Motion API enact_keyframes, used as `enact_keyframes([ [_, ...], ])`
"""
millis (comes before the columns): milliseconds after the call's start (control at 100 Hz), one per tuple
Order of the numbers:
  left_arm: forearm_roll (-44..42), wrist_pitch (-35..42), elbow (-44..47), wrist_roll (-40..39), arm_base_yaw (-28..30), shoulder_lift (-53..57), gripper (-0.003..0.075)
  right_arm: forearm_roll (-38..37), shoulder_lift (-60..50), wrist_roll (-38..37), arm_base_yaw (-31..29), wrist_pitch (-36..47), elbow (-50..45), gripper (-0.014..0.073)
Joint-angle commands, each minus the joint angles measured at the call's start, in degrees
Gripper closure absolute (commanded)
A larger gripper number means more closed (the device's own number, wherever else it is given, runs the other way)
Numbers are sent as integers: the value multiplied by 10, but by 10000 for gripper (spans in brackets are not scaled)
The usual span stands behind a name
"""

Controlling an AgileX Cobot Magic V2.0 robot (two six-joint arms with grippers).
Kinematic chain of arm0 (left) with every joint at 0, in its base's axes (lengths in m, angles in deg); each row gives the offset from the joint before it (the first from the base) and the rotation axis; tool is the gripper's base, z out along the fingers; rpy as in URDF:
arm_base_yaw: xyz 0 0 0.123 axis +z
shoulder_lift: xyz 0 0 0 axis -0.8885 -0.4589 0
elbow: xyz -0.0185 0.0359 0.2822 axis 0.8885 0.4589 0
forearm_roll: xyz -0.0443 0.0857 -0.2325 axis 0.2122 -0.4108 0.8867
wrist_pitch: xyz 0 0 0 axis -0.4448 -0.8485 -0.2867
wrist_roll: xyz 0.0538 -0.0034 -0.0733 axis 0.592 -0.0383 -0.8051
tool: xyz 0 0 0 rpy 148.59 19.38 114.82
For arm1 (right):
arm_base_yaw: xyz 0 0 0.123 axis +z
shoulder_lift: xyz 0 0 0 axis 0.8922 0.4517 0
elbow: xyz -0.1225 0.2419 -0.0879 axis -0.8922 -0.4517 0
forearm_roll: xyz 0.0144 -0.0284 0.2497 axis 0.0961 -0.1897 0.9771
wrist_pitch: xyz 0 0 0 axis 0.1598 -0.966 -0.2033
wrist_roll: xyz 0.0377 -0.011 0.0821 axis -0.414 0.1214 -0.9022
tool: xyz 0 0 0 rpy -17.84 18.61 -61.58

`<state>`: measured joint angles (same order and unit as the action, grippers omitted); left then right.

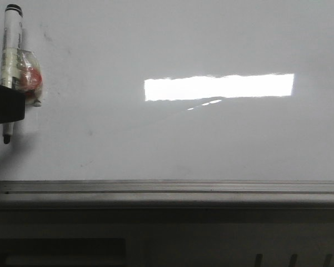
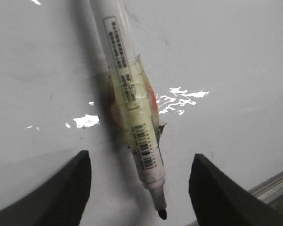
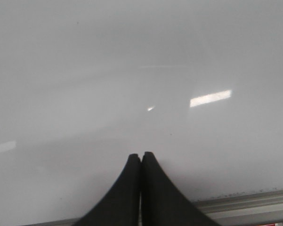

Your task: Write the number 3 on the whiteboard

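On the whiteboard [image 1: 211,144], far from its bright reflection [image 1: 219,87] toward the left arm's side, lies a white marker [image 1: 11,47], uncapped, black tip [image 1: 6,139] pointing at the silver rail [image 1: 167,187]. Clear tape with a red-orange patch [image 1: 29,75] wraps the marker's middle. Barcode labels run along the barrel in the left wrist view [image 2: 132,89].

Left tool [image 2: 141,188]: released, black fingers [image 2: 70,188] spread wide, one on each side of the marker's tip end, touching neither barrel nor tip as far as the view shows. Front view shows only a dark block of this tool [image 1: 5,103] at the picture's left edge, crossing in front of the marker's lower part. Cannot tell if it hangs above the board or rests on it.

Right tool [image 3: 141,188]: clenched, both fingers [image 3: 127,188] pressed together, nothing between them. It sits over bare board near the rail [image 3: 245,205]; not seen in the front view.

Number 3: no drawn 3 shows on the board in any view. Only faint grey smudges and small specks, e.g. beside the marker toward the reflection [image 1: 90,133].

Board surface glossy, grey-white. Rail runs along the board's near edge; a dark frame [image 1: 167,239] lies beyond the rail, away from the reflection.
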<state>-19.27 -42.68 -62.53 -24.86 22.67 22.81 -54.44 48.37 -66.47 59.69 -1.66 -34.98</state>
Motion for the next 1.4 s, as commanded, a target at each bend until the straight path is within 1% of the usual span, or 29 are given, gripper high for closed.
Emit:
enact_keyframes([
  [0, 4, 39, -16, -6, -3, -11, 290, -3, 8, 1, 0, 42, 21, 658],
  [240, 4, 44, -16, -22, -3, -32, 291, -3, 8, 1, 0, 42, 21, 658],
  [330, 4, 44, -16, -22, -3, -32, 319, -3, 8, 1, 0, 42, 21, 658],
  [380, 4, 42, -16, -22, -3, -32, 375, -3, 8, 1, 0, 42, 21, 658],
  [420, 4, 37, -16, -22, -3, -32, 459, -3, 8, 1, 0, 42, 21, 658],
  [450, 4, 34, -16, -22, -3, -32, 500, -3, 8, 1, 0, 41, 21, 658],
  [500, 4, 25, -16, -22, -3, -32, 622, -3, 8, 1, 0, 38, 21, 658],
  [520, 4, 22, -16, -22, -3, -32, 652, -3, 8, 1, 0, 38, 21, 658],
  [530, 4, 21, -16, -22, -3, -32, 683, -3, 8, 1, 0, 38, 21, 658],
  [560, 4, 20, -16, -22, -3, -32, 739, -3, 8, 1, 0, 37, 21, 658],
  [670, 4, 21, -16, -22, -3, -32, 740, -3, 8, 1, 4, 30, 28, 658],
  [790, 1, 22, -16, -22, -3, -32, 740, -3, 8, 2, 23, 12, 39, 658],
  [860, -13, 22, -16, -22, -3, -26, 740, -3, 10, 35, 45, -10, 54, 658],
  [980, -58, 17, -25, -22, -3, -8, 740, 7, 22, 100, 104, -39, 97, 658],
  [1100, -151, 16, -39, -22, -10, 5, 740, 21, 56, 151, 174, -57, 151, 658],
  [1210, -227, 16, -44, -19, -22, 7, 740, 21, 103, 175, 247, -68, 191, 653],
  [1260, -268, 17, -44, -19, -26, 7, 740, 21, 129, 183, 292, -69, 207, 622],
  [1310, -301, 18, -44, -19, -32, 7, 740, 21, 154, 183, 332, -64, 221, 559],
  [1390, -345, 22, -44, -19, -41, 7, 740, 21, 193, 184, 395, -40, 242, 405],
])
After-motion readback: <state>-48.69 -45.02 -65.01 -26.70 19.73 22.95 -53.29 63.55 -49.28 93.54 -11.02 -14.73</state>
